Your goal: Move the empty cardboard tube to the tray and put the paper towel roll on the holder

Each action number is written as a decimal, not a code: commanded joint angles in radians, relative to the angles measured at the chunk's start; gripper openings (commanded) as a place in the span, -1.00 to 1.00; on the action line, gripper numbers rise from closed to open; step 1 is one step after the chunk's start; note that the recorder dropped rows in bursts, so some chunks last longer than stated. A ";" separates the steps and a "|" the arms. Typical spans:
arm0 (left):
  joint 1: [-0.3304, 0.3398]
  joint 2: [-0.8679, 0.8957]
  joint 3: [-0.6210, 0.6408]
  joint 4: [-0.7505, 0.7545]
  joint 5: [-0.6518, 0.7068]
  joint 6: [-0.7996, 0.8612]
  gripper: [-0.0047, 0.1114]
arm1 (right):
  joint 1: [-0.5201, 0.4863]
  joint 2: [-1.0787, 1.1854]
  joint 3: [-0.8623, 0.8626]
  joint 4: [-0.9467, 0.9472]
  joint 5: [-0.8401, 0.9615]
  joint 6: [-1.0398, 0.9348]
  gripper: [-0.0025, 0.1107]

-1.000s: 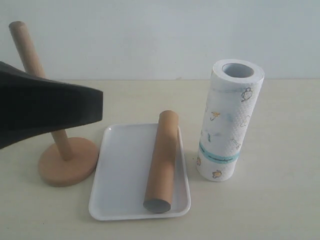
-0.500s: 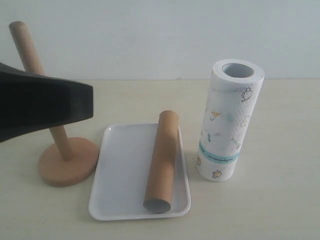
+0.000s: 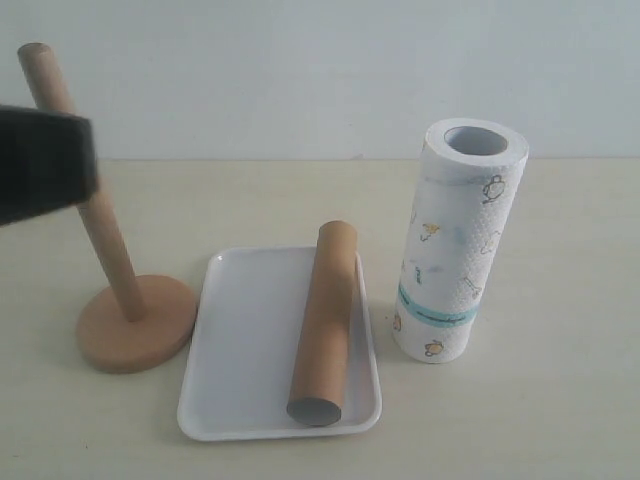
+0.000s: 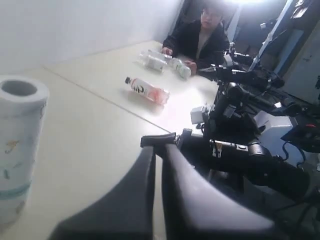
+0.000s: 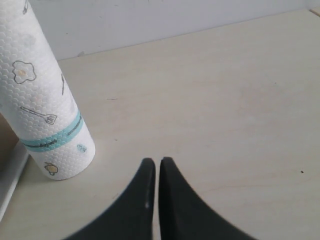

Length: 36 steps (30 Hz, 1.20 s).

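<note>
The brown cardboard tube (image 3: 323,322) lies lengthwise in the white tray (image 3: 240,350), along its right side. To the tray's right the paper towel roll (image 3: 458,240) (image 4: 17,150) (image 5: 44,110) stands upright, teal band low. On the left stands the wooden holder (image 3: 110,270), its disc base on the table and its pole bare. My left gripper (image 3: 45,165) (image 4: 159,142) hangs at the left edge in front of the pole, shut and holding nothing. Shut and empty too, my right gripper (image 5: 157,162) sits above the table beside the roll, apart from it; the exterior view does not show it.
A pale wall runs behind the beige table (image 3: 560,400). The left wrist view looks across a second table with a lying bottle (image 4: 147,91), more bottles, a seated person (image 4: 197,42) and dark robot hardware (image 4: 240,145).
My left gripper has pulled back to the left and upward, uncovering most of the holder's pole. The tube, tray and roll have not moved.
</note>
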 commanded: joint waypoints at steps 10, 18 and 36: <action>0.000 -0.523 0.170 -0.002 0.168 0.135 -0.85 | 0.000 -0.004 0.000 -0.002 -0.008 -0.004 -0.91; 0.000 -0.703 0.448 -0.016 0.675 0.094 -0.85 | 0.000 -0.004 0.000 -0.002 -0.008 -0.004 -0.91; 0.304 -0.703 0.595 -1.494 0.645 -0.019 -0.85 | 0.000 -0.004 0.000 -0.002 -0.008 -0.004 -0.91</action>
